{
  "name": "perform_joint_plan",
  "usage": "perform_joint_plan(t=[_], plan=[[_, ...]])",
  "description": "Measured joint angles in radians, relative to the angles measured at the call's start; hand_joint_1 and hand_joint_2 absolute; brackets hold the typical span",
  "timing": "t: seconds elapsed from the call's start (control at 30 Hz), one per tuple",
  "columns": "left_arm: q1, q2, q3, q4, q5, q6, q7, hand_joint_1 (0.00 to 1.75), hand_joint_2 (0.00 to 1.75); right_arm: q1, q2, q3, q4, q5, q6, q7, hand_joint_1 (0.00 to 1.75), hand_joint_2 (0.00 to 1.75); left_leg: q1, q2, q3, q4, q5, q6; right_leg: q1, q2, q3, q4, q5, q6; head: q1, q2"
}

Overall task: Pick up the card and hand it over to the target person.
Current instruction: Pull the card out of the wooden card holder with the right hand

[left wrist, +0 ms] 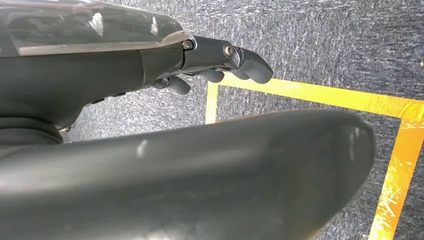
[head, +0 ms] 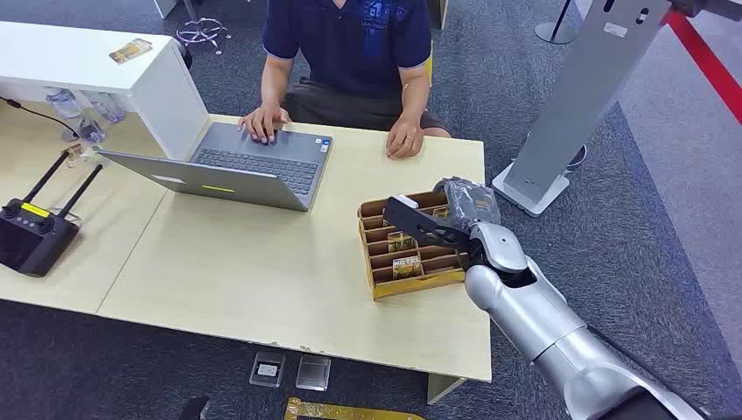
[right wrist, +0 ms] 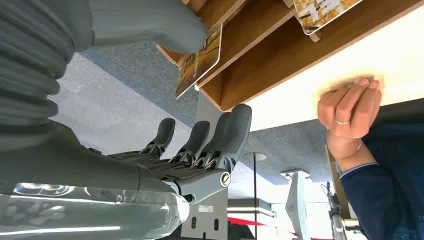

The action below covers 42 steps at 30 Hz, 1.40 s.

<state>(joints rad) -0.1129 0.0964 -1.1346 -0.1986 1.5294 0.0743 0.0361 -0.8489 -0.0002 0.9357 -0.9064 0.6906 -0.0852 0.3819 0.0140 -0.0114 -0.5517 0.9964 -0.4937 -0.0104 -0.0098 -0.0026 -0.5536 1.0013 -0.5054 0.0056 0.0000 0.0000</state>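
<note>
I have the right hand over the slotted wooden card rack at the desk's near right corner, where cards stand on edge so one can be plucked out. The thumb rests against a card, the fingers spread apart from it; no pinch yet, I judge. The left hand hangs by the floor, loosely curled around nothing. The person sits opposite (one hand at a laptop, the other on the desk).
</note>
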Motion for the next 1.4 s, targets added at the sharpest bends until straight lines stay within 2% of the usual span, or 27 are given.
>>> perform_joint_plan(t=[0.2,0.8,1.4], plan=[[0.001,0.001,-0.001,-0.001,-0.001,-0.003,-0.001,0.0,0.0,0.001,-0.004,0.0,0.013,-0.001,0.0,0.0,0.71,1.75,0.0,-0.001,0.0,0.0,0.0,0.0,0.0,0.0,0.0,0.0,0.0,0.0,0.0,0.0],[0.0,0.007,-0.003,0.001,0.0,-0.011,-0.001,0.0,0.0,0.008,-0.002,-0.007,0.063,-0.007,-0.014,-0.005,0.79,1.75,0.0,-0.001,0.001,-0.001,0.001,0.0,0.0,-0.001,0.001,-0.001,0.0,0.0,0.0,0.0],[0.0,0.01,-0.017,-0.001,-0.012,-0.023,-0.003,0.0,0.0,0.037,-0.027,-0.018,0.041,-0.006,-0.015,0.014,0.86,1.75,0.0,-0.001,0.001,-0.001,0.001,0.0,0.0,-0.001,0.001,-0.001,0.0,0.0,0.0,0.0]])
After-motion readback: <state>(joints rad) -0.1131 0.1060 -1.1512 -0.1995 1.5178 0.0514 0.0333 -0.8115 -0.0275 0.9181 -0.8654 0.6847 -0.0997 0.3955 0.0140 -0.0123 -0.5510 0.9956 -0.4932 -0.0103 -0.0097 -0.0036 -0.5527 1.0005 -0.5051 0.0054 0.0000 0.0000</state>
